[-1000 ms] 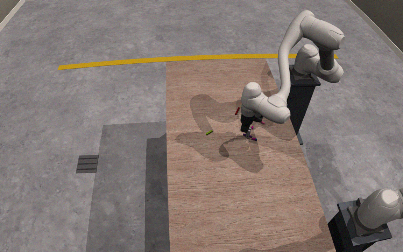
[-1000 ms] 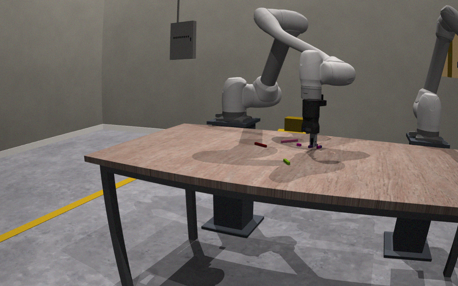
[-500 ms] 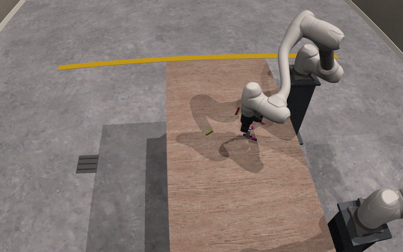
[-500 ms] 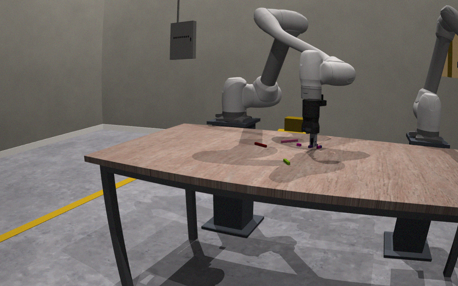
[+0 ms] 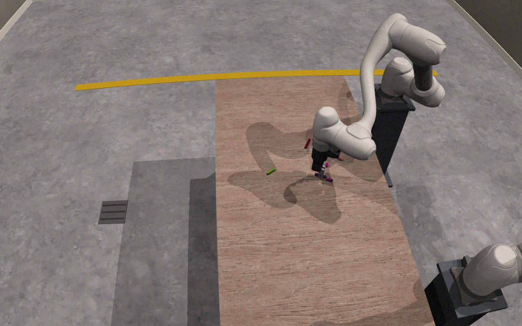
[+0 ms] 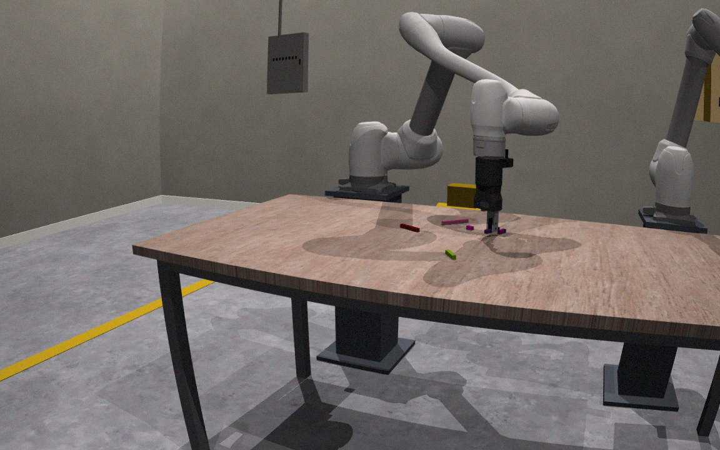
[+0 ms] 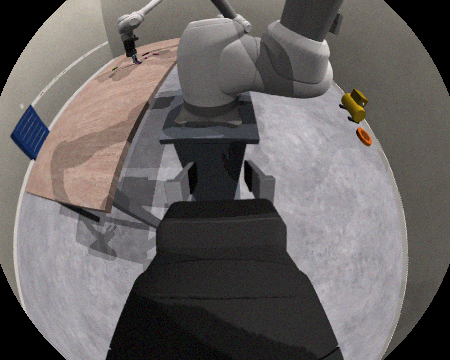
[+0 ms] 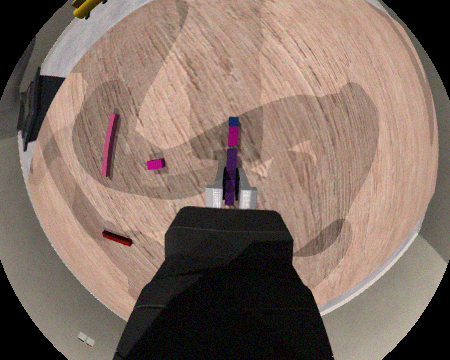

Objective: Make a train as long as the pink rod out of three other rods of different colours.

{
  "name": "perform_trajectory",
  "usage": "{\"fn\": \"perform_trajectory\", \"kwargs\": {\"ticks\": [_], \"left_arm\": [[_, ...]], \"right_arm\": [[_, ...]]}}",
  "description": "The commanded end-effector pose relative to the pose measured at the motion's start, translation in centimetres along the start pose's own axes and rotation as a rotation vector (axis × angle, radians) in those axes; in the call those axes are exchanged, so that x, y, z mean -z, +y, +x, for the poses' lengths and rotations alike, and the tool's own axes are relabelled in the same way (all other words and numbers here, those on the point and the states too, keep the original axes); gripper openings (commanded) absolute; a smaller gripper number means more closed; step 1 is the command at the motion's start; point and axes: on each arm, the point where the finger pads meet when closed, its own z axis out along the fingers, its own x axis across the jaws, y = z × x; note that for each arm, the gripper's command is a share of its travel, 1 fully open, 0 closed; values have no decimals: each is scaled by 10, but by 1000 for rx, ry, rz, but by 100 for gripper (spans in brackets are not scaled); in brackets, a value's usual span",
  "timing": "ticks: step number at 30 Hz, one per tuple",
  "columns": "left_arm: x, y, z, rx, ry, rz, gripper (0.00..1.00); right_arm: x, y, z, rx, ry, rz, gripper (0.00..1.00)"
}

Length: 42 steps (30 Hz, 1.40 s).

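My right gripper is shut on the purple rod, low at the table. The purple rod lines up with a magenta rod, a thin gap between their ends. A blue rod touches that magenta rod's far end. The pink rod lies apart. My left gripper is open and empty, away from the table. Whether the purple rod rests on the table is hard to tell.
A second magenta rod lies between the pink rod and the line. A red rod and a lime rod lie farther off on the wooden table.
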Motion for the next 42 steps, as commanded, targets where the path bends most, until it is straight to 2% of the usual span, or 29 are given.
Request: {"fn": "perform_trajectory", "kwargs": {"ticks": [1,14,42], "left_arm": [[1,0,0,0,0,-1,100],[1,0,0,0,0,-1,100],[1,0,0,0,0,-1,100]], "right_arm": [[-1,0,0,0,2,0,24],[-8,0,0,0,2,0,24],[-8,0,0,0,2,0,24]]}}
